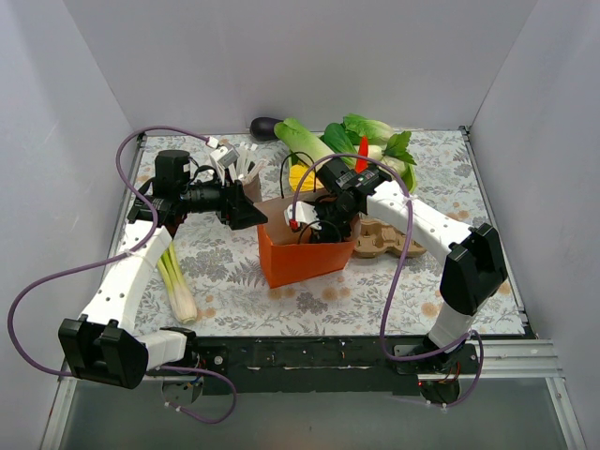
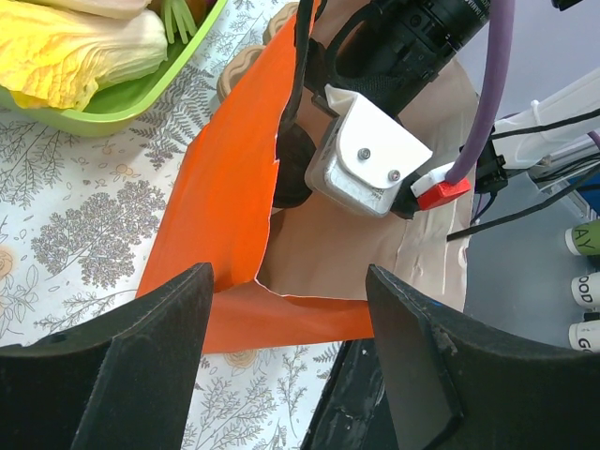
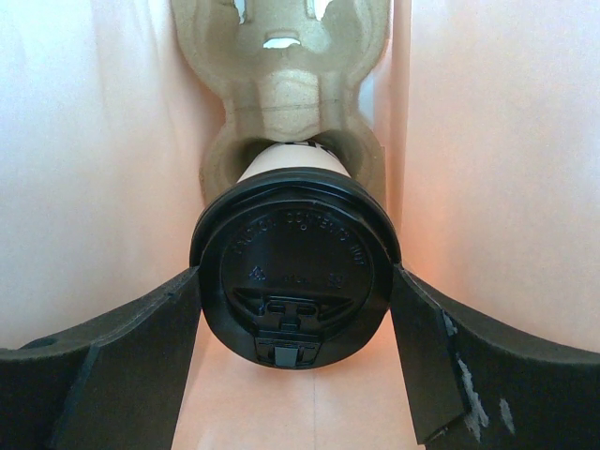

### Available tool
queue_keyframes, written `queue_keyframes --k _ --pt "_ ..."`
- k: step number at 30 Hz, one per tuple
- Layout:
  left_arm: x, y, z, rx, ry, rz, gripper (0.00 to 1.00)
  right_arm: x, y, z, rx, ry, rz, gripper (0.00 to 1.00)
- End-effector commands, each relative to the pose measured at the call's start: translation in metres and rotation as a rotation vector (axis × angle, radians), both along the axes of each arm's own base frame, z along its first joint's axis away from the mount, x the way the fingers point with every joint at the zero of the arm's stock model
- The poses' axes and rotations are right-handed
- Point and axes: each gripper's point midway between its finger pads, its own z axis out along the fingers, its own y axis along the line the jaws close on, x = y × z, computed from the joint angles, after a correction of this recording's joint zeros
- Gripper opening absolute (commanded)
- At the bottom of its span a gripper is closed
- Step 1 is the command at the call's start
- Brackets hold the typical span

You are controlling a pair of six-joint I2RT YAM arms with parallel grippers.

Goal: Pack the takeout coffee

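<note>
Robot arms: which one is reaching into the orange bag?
The right arm: its jaws are inside the orange bag, around the coffee cup; the left arm is outside.

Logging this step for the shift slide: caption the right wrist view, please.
Right gripper clasps the takeout coffee by its black lid, cup seated in a pulp tray inside the bag.

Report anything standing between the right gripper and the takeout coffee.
Nothing visible does. The takeout coffee sits directly between the fingers of the right gripper, lid toward the wrist camera, seated in the pulp tray inside the orange bag.
</note>
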Motion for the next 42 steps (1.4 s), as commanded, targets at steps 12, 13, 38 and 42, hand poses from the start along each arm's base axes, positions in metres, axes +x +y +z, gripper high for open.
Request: queue_keyframes --k 12,13,38,42 --pt "-0.006 0.0 0.005 -0.011 -0.008 -0.017 0.66 -0.002 0.01 0.012 0.11 0.023 0.03 0.01" --pt "-0.006 0.0 0.005 -0.011 -0.011 -0.017 0.66 -0.004 0.011 0.013 0.124 0.028 0.033 0.01" --pt "-0.007 0.001 0.008 -0.009 -0.018 -0.021 0.66 -0.002 0.004 0.005 0.127 0.044 0.029 0.01" --pt "-0.008 0.001 0.007 -0.008 -0.016 -0.024 0.66 0.0 0.004 0.006 0.127 0.037 0.027 0.01"
